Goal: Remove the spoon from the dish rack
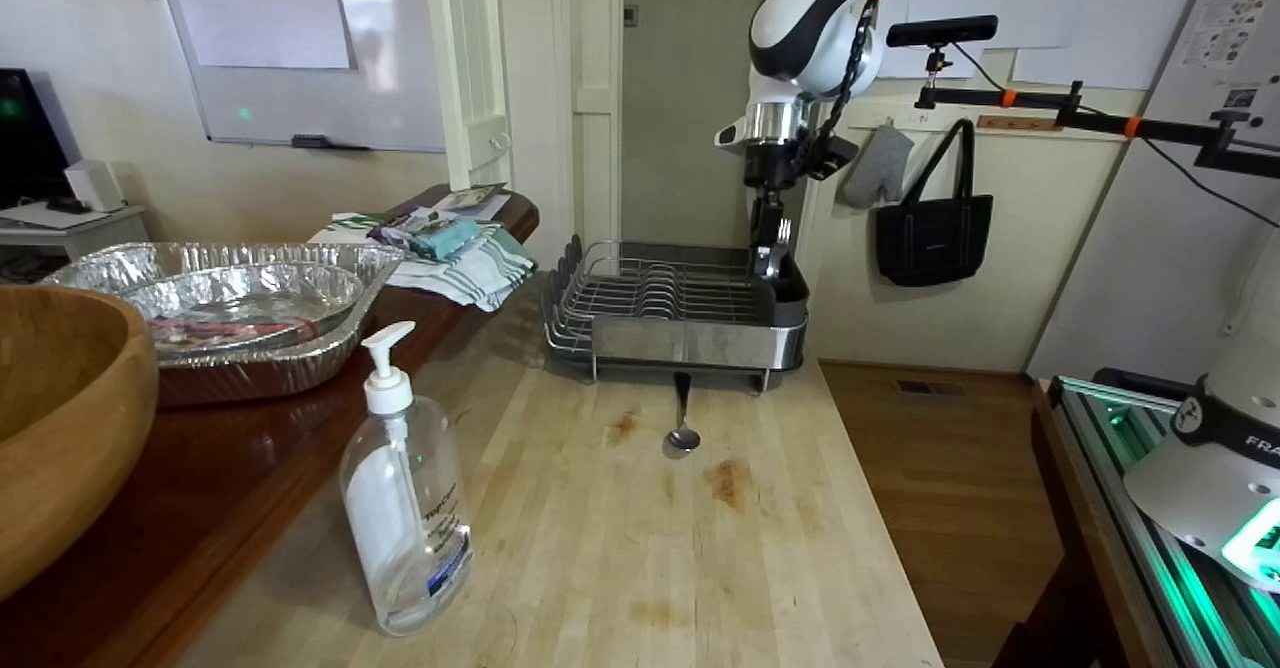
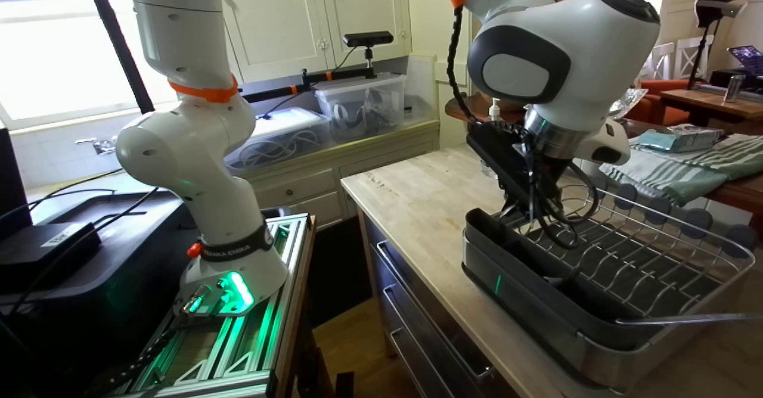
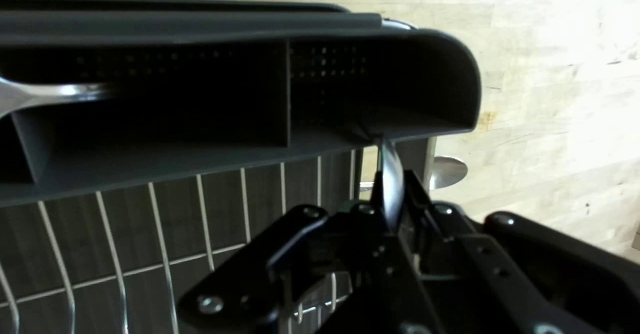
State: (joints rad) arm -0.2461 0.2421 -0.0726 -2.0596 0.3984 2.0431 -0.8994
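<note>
The dish rack (image 1: 700, 343) stands at the far end of the wooden counter; it also shows in an exterior view (image 2: 572, 332) and in the wrist view (image 3: 160, 244). Its dark utensil holder (image 3: 288, 99) runs along one side. A shiny spoon (image 3: 392, 174) leans out of the end compartment, bowl up, its lower handle hidden in the holder's shadow. My gripper (image 3: 394, 189) is closed around the spoon's bowl, one finger on each side, just above the holder's edge. In an exterior view the gripper (image 1: 768, 248) points down at the holder.
Another spoon (image 1: 683, 438) lies on the counter, its handle reaching under the rack. A silver utensil (image 3: 65, 91) sticks out of another holder compartment. A pump bottle (image 1: 410, 508), foil trays (image 1: 300, 358), a wooden bowl (image 1: 70, 428) and towels (image 1: 480, 268) stand along the side.
</note>
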